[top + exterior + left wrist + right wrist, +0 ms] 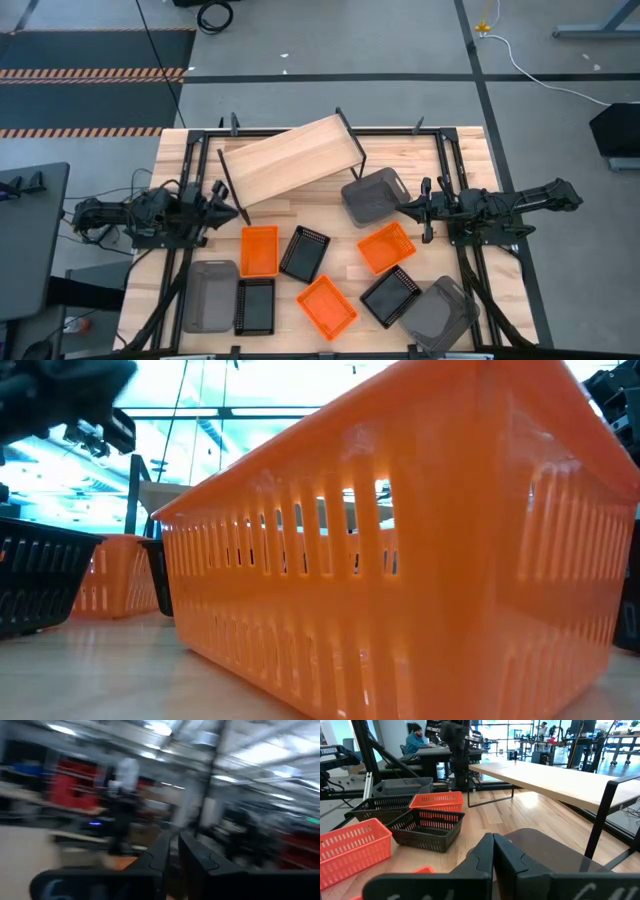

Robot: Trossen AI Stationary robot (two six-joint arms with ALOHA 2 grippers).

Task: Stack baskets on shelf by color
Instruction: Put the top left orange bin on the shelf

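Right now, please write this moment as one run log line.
shelf: bare, skewed | baskets: nine on table, none stacked | left tool: near shelf's left end, holds nothing | right tool: shut, beside grey basket

The bright orange slotted plastic basket (400,550) fills the low view, cut off at the right edge and hiding most of the table behind. The left wrist view is motion-blurred; its dark fingers (160,857) show, the room beyond unreadable.

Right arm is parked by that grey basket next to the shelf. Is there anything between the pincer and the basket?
Nothing visible. In the high view the right pincer, shut, sits right at the edge of the grey basket, with no other basket between them. The shelf lies just beyond the basket, its board bare.
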